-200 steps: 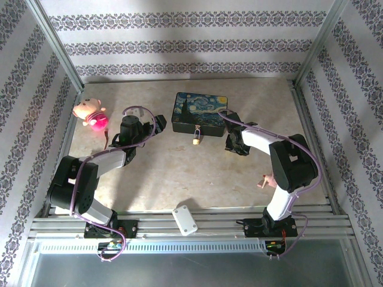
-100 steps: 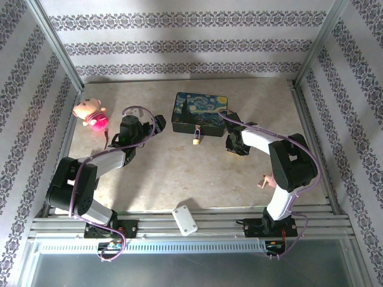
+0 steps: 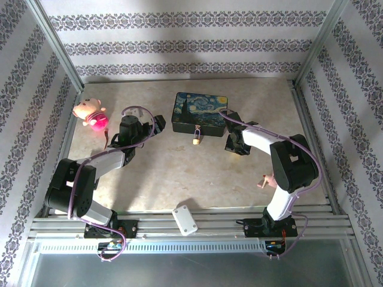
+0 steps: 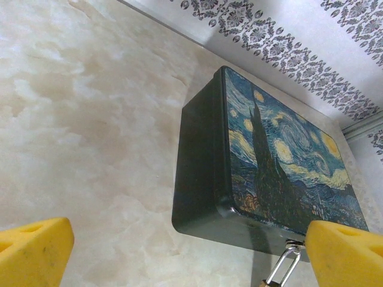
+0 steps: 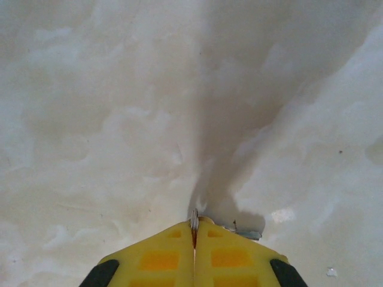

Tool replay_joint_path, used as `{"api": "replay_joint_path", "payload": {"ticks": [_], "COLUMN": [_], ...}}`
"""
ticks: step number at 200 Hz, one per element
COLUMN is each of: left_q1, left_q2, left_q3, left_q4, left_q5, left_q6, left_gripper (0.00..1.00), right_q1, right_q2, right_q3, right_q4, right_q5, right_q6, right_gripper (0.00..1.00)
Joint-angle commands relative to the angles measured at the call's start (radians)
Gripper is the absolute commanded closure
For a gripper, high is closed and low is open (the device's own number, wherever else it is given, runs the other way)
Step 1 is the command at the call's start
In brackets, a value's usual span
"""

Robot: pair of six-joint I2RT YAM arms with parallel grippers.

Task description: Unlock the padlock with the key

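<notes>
One tiny brass-gold padlock (image 3: 196,140) with a thin silvery shackle lies on the pale marbled tabletop (image 3: 179,173). It is near the right end effector (image 3: 233,146), on its left side, and between the two end effectors. Its shackle hooks into the front of the dark blue rectangular tin with a starry-night painting on the lid (image 3: 199,110). In the left wrist view the shackle shows at the tin's lower edge, just beside the right-hand yellow finger (image 4: 344,254).

The right end effector (image 5: 194,230) points down at the tabletop with its yellow fingertips pressed together, pinching a thin silvery key (image 5: 194,219). Only the key's edge shows at the seam.

The left end effector (image 3: 157,121) is spread wide and holds nothing, with the tin just ahead of it. Well off to its left, a pink plush pig toy (image 3: 90,113) lies by the frame.
</notes>
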Motion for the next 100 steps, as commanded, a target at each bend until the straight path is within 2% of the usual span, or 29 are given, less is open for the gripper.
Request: {"api": "replay_joint_path", "payload": {"ticks": [1,52,100], "left_q1": [-0.006,-0.006,-0.008], "left_q2": [-0.036,-0.063,-0.087], "left_q3": [0.007,0.010,-0.027], "left_q4": [-0.025,-0.045,0.076], "left_q5": [-0.008,0.022,0.164], "left_q6": [0.019,0.076,0.157], "left_gripper": [0.01,0.01,0.00], "right_q1": [0.000,0.045,0.082], "right_q2": [-0.055,-0.163,-0.268], "right_q3": [0.018,0.070,0.135], "right_q4": [-0.044,-0.105,-0.088], "right_q5": [0.015,0.002,-0.154], "right_q6": [-0.003,-0.049,-0.075], "right_gripper": [1.00,1.00,1.00]}}
